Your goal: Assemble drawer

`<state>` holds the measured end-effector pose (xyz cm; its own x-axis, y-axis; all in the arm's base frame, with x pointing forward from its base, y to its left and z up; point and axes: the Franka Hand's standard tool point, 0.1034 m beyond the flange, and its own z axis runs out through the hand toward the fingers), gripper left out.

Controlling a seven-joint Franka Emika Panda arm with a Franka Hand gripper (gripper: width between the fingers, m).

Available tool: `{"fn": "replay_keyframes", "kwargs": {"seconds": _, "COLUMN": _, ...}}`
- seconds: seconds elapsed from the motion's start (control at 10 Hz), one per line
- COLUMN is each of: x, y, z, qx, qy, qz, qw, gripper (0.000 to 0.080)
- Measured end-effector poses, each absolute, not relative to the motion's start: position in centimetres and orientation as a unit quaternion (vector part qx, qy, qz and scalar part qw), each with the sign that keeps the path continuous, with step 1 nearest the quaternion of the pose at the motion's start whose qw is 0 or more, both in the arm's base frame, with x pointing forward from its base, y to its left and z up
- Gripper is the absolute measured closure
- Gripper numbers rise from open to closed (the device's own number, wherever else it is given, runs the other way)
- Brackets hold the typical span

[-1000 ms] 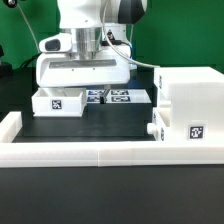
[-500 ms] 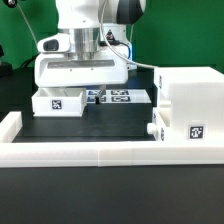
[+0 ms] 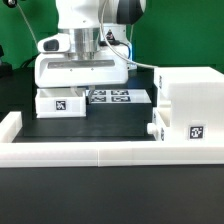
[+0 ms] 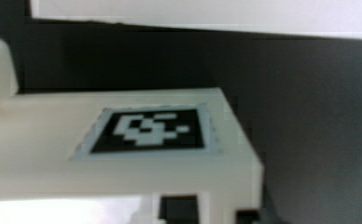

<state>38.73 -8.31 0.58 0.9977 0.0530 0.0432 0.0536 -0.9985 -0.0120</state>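
Progress: partway, one tray in the shell.
Shell: holds one tray, exterior view's right.
Tray: loose, under the gripper.
Gripper: cannot tell grip.
Left: second tray into shell.

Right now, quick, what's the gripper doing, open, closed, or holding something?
Gripper: cannot be told. Its jaws are at the edge of the white drawer tray it is down on, and the wrist view shows that tagged part.
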Motion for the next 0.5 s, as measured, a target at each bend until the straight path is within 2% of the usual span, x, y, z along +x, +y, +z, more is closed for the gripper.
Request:
{"fn": "replay_keyframes", "kwargs": {"seconds": 0.4, "x": 38.8, "y": -8.1, "z": 0.7, "qx": -0.999, "qy": -0.038, "qz": -0.017, "qw": 0.008, "gripper": 0.0758}}
{"fn": "replay_keyframes", "kwargs": {"seconds": 0.5, "x": 39.4, "y": -7.5, "z": 1.7, "qx": -0.998, "qy": -0.063, "qz": -0.009, "qw": 0.01, "gripper": 0.0758}}
